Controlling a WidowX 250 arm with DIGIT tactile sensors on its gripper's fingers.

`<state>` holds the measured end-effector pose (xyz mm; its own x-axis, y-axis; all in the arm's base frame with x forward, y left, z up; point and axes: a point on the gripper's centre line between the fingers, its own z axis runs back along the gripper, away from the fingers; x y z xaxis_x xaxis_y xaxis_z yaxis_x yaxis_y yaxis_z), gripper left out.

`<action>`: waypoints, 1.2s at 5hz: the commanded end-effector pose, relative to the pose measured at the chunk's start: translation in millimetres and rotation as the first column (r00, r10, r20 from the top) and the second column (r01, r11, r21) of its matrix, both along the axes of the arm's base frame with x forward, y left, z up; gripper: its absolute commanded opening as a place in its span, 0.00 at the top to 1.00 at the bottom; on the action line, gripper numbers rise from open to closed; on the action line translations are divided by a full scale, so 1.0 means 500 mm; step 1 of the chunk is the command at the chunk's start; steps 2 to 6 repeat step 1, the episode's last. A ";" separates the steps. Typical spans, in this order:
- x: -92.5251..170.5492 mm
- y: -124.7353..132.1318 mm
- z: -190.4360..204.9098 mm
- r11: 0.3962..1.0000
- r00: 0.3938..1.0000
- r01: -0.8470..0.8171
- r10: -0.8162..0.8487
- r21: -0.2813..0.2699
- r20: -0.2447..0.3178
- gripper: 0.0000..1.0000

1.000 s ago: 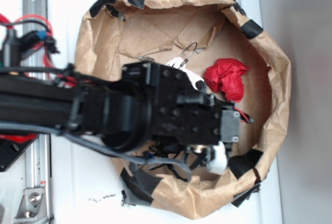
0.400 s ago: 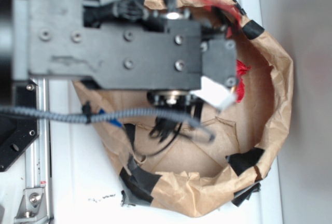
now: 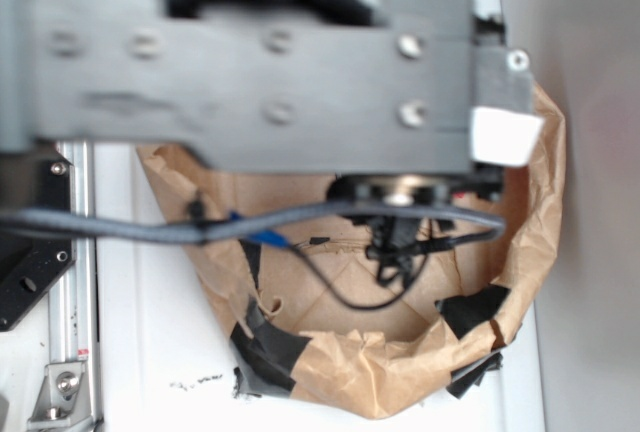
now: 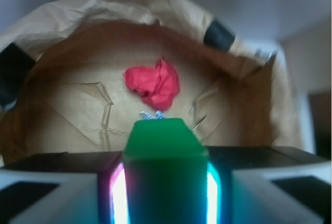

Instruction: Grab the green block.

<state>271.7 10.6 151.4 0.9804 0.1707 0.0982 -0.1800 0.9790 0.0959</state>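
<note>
From where I stand, the arm (image 3: 250, 72) fills the upper half of the exterior view, a big grey blurred block that hides most of what sits beneath it. Under it is the paper bag (image 3: 400, 377), a brown crumpled nest patched with black tape, resting on the white desk (image 3: 150, 352). A dark cable (image 3: 120, 227) runs across the bag's near side, and thinner black wires dangle over its floor.

The wrist view tells more. The tool (image 4: 165, 182) is closed around the green block (image 4: 165, 151): the block stands upright between the two fingers, its flat top edge poking up out of the grip, with bright strips of light along both of its sides where the finger pads press against it. The block is up off the bag's floor, which shows well behind and below it.

Down on that floor lies a crumpled red cloth (image 4: 153, 84), and just beside it, nearer the tool, a small glint of metal that looks like keys (image 4: 151, 114), though it is too blurred to be sure.
</note>
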 end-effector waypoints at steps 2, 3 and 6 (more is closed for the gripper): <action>0.037 -0.055 -0.001 1.000 0.998 -0.023 0.022 0.005 0.063 1.00; 0.037 -0.055 -0.001 1.000 0.998 -0.023 0.022 0.005 0.063 1.00; 0.037 -0.055 -0.001 1.000 0.998 -0.023 0.022 0.005 0.063 1.00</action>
